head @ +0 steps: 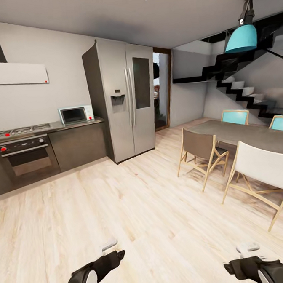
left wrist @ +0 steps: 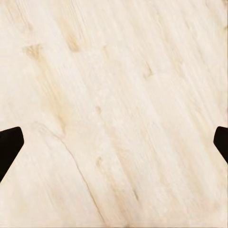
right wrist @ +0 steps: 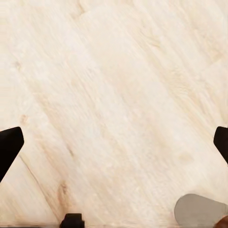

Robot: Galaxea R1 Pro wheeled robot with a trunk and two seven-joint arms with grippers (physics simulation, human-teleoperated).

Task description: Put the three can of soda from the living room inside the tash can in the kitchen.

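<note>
Left gripper (left wrist: pixel 114 147): in its wrist view we see both fingertips at opposite edges, spread wide, nothing btwn them, just pale wood floor (left wrist: pixel 114 95) below. Right gripper (right wrist: pixel 114 147): same story, fingertips far apart, holding nothing, floor underneath; a grey rounded part and a small dark piece sit at one edge of that view, can't tell what they are.

In head view both arms hang low at the bottom edge, left arm (head: pixel 93 273) and right arm (head: pixel 256 268), over the floor.

We're facing the kitchen (head: pixel 48 135): dark cabinets w/ a built-in oven (head: pixel 26 156), gas hob on the surface above it, white microwave (head: pixel 75 115) on the surface just beside the steel double-door fridge (head: pixel 126 98). Right of the fridge an open doorway (head: pixel 161 87). On our right a dining table (head: pixel 246 134) w/ chairs around it, a teal pendant lamp (head: pixel 241 37) above, black staircase (head: pixel 239 88) behind.

Soda cans and trash can: we don't see them from here.
</note>
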